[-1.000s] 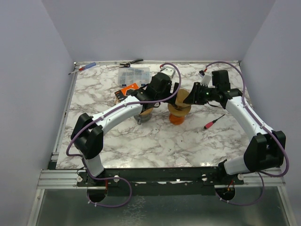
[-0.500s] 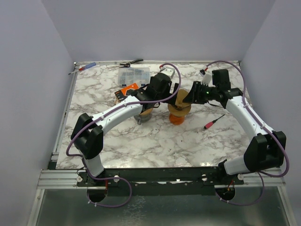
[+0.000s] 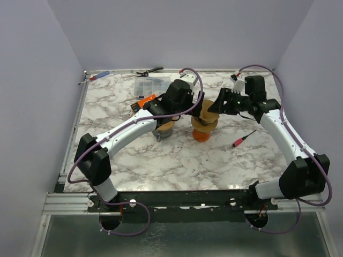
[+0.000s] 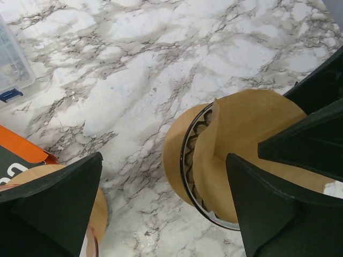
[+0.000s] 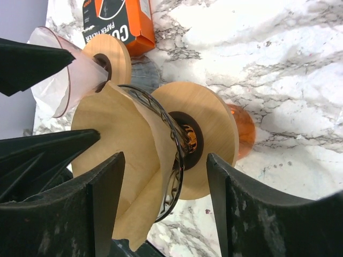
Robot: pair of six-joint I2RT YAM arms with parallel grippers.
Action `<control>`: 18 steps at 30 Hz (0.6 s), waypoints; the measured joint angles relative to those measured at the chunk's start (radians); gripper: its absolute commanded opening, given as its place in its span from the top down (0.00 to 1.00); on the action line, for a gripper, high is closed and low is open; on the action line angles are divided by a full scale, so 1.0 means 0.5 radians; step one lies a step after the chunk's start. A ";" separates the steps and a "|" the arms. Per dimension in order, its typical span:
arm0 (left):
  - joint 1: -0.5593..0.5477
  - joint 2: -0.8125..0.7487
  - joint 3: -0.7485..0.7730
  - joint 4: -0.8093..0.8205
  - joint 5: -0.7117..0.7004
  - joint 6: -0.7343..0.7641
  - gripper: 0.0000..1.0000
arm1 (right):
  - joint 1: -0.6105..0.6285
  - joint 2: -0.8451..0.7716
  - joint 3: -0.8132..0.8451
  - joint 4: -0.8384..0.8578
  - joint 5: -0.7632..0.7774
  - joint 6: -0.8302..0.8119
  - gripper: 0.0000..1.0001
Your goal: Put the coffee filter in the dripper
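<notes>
The dripper [image 3: 204,123] has a wooden collar and a black wire cone and stands on an orange cup [image 3: 202,135] mid-table. The brown paper coffee filter [image 3: 207,110] sits in its wire cone, one edge sticking out above the rim; it also shows in the left wrist view [image 4: 252,128] and the right wrist view [image 5: 115,136]. My left gripper [image 3: 189,109] is open just left of the dripper, fingers [image 4: 59,203] wide apart. My right gripper [image 3: 218,109] is open on the dripper's right, its fingers [image 5: 104,206] straddling the filter and wire rim [image 5: 179,160].
A second dripper with a clear cone [image 5: 64,75] and wooden disc stands on a grey base [image 3: 163,132] to the left. An orange filter box [image 3: 143,101], a clear organiser box [image 3: 153,84], pliers [image 3: 150,70] and a screwdriver [image 3: 95,77] lie behind. A red-handled screwdriver [image 3: 244,139] lies to the right.
Both grippers have drawn slightly up and back from the dripper. The filter stays in the cone.
</notes>
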 measured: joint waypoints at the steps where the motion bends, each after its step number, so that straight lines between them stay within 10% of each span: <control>1: 0.000 -0.015 0.000 0.008 0.008 -0.002 0.01 | 0.000 -0.008 0.002 -0.001 0.005 0.002 0.29; 18: 0.056 -0.079 -0.005 0.037 0.112 -0.004 0.01 | 0.000 -0.063 0.016 -0.010 0.117 -0.002 0.10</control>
